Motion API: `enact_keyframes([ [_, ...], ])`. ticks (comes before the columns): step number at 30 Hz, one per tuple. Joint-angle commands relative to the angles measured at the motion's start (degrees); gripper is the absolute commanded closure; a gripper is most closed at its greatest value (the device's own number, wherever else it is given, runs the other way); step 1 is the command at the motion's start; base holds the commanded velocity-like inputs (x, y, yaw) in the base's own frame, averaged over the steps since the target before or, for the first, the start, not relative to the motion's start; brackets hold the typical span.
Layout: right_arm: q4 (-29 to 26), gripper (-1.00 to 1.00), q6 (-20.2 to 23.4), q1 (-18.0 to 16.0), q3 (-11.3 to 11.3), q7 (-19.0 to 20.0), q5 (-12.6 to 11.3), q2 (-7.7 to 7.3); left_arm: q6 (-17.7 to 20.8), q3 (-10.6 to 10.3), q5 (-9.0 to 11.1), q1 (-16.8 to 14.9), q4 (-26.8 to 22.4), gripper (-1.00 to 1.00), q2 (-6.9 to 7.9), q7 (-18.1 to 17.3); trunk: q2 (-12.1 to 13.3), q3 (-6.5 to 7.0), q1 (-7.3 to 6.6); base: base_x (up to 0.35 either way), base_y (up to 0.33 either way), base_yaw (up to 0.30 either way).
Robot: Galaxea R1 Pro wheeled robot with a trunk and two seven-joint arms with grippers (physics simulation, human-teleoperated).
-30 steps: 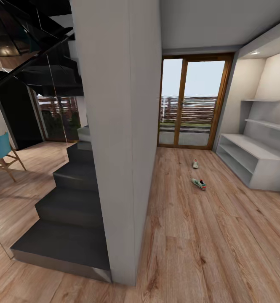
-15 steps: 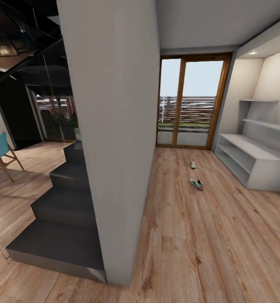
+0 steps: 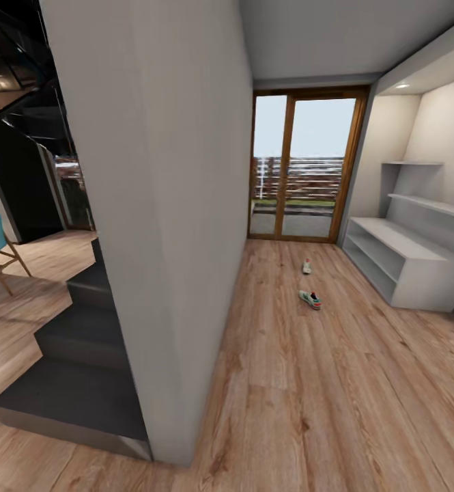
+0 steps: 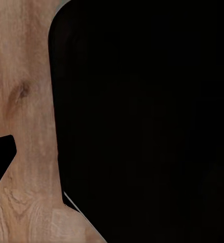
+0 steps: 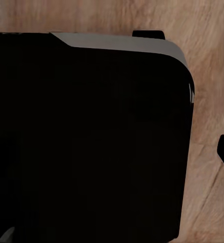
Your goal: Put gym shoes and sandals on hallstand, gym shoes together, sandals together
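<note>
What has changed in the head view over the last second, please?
The camera moved, not the things: the whole picture shifted and the grey wall now covers more of the staircase. Nothing was grasped or released. Both gym shoes lie as before on the corridor floor, off the hallstand.

Matt, knotty wood-plank corridor floor (image 3: 308, 383)

Daylight enters through the glass door (image 3: 295, 167); edges bend, render soft.
</note>
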Motion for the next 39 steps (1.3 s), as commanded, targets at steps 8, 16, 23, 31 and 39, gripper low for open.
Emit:
enact_keyframes([
  [8,-0.1,-1.00,0.0,0.0,0.0,0.0,0.0,0.00,0.1,0.0,0.0,-0.1,-0.2,-1.00,0.04,0.0,0.0,-0.06,0.00,0.123,-0.266,0.000],
  [16,-0.2,-1.00,0.0,0.0,0.0,0.1,0.1,0.00,0.0,0.0,-0.1,-0.3,-0.8,-1.00,0.22,0.0,0.0,-0.06,0.00,0.205,-0.220,0.000],
  [23,-1.7,-1.00,-0.3,0.0,0.1,-0.1,0.3,-0.37,0.0,0.0,-0.1,-0.3,-5.9,-1.00,0.53,0.0,0.0,-0.06,0.00,0.253,-0.177,0.000],
  [31,-13.7,-1.00,-0.6,0.0,-0.1,-0.3,0.2,-3.77,0.0,0.0,-0.1,-0.8,-15.8,-1.00,0.56,0.6,0.0,-0.06,0.00,0.294,-0.120,0.000],
  [39,-20.5,-1.00,-0.7,0.0,-0.2,-0.3,0.1,-4.91,0.1,0.0,0.0,-4.3,-18.9,-1.00,0.17,0.8,0.0,-0.06,0.00,0.302,-0.108,0.000],
])
